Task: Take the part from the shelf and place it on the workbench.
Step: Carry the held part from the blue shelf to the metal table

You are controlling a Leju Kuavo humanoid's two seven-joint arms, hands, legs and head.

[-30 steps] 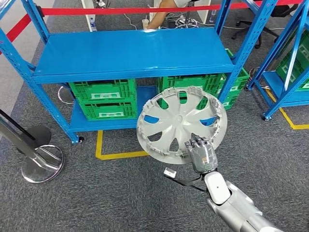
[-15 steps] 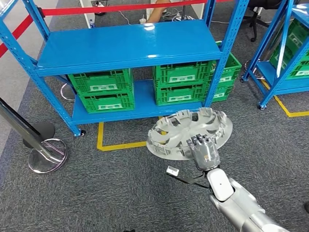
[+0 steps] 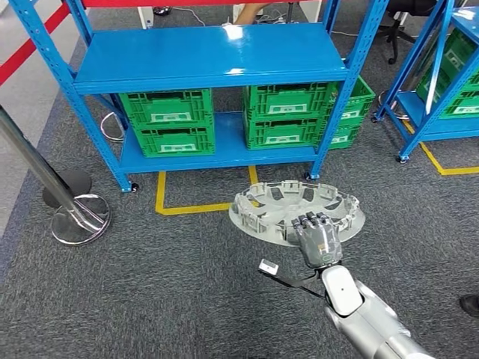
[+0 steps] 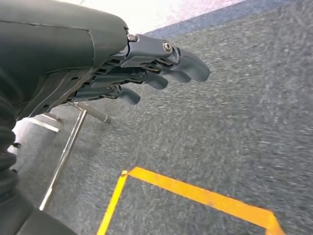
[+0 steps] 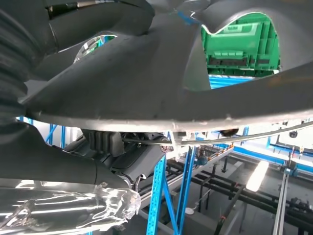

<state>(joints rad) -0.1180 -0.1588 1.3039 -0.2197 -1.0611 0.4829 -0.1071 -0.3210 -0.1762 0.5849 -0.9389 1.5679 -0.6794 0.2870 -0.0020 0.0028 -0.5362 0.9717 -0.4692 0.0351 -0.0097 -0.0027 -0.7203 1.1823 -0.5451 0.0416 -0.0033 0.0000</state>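
Observation:
The part is a grey plastic wheel cover [image 3: 282,209], lying nearly flat in the air over the carpet, in front of the blue shelf [image 3: 209,56]. My right hand [image 3: 317,239] grips its near rim, fingers curled over the edge. In the right wrist view the cover's grey underside [image 5: 147,83] spans the picture, with a green crate showing through one of its openings. In the left wrist view my left hand [image 4: 147,68] hangs over the carpet with its fingers stretched out and nothing in them.
Green crates [image 3: 169,120] [image 3: 285,112] stand on the shelf's lower level. A second blue shelf [image 3: 446,90] is at the right. A chrome stanchion base [image 3: 79,217] stands at the left. Yellow floor tape [image 3: 191,206] runs before the shelf. A small camera sticks out from my right wrist.
The view has shifted, so the shelf sits higher and farther off. The wheel cover has tipped from facing me to nearly flat, still in my right hand.

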